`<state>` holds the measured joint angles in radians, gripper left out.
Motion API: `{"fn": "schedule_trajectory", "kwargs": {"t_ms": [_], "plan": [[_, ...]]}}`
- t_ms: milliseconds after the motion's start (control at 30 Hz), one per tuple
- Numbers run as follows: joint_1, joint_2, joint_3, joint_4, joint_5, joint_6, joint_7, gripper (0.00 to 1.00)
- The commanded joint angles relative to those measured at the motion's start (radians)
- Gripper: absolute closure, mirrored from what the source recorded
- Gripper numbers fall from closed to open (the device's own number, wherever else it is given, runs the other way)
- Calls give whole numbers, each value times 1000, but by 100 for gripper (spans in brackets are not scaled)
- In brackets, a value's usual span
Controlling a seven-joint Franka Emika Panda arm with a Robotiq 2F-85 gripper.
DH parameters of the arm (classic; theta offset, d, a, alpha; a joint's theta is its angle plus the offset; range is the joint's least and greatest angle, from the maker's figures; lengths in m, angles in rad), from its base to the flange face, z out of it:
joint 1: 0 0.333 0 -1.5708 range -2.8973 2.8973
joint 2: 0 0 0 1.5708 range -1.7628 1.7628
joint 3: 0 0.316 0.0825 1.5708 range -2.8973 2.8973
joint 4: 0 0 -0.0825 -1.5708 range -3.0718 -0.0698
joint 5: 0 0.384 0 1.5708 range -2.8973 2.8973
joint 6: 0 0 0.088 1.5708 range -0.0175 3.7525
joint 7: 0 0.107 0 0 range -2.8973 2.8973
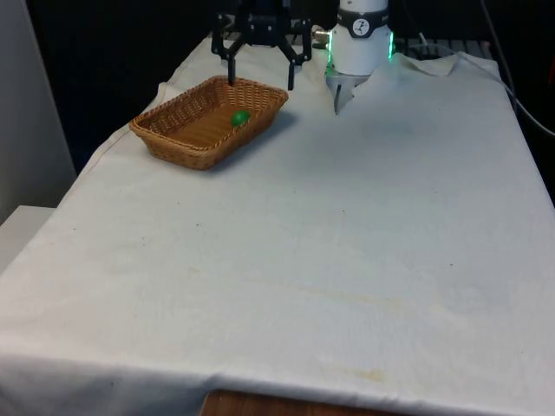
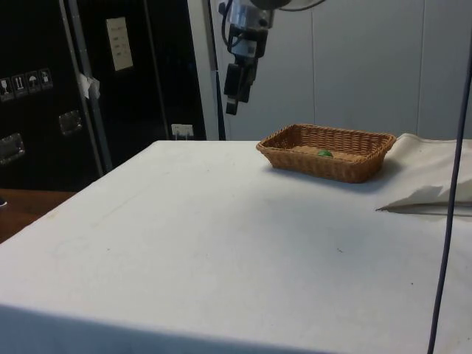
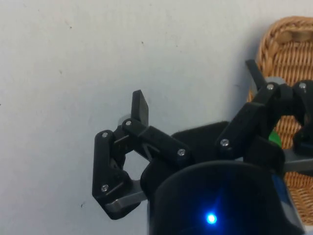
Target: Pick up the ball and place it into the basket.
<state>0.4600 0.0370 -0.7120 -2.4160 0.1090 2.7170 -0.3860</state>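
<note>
A small green ball (image 1: 240,118) lies inside the brown wicker basket (image 1: 165,143), toward its far end. The basket stands at the table's far end, on the front view's left. My black gripper (image 1: 261,80) hangs open and empty in the air, just short of the basket. From the side, the gripper (image 2: 234,92) is well above the cloth and apart from the basket (image 2: 324,168), where the ball (image 2: 324,153) peeks over the rim. In the wrist view the spread fingers (image 3: 141,105) frame bare cloth, with the basket (image 3: 288,39) and a sliver of the ball (image 3: 275,138) beside them.
The white cloth is bunched into a raised fold (image 2: 428,193) near the robot's base, beside the basket. A black cable (image 2: 450,184) hangs down at the side view's right. The cloth drops off at the table's near edge (image 1: 286,381).
</note>
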Motion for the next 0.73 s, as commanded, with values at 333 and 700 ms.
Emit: {"fn": "schedule_trajectory", "kwargs": {"t_ms": [333,700], "plan": [[5,21,39,55,-40,-16,55,0],[2,13,55,60,-50,-20,60,0]]}}
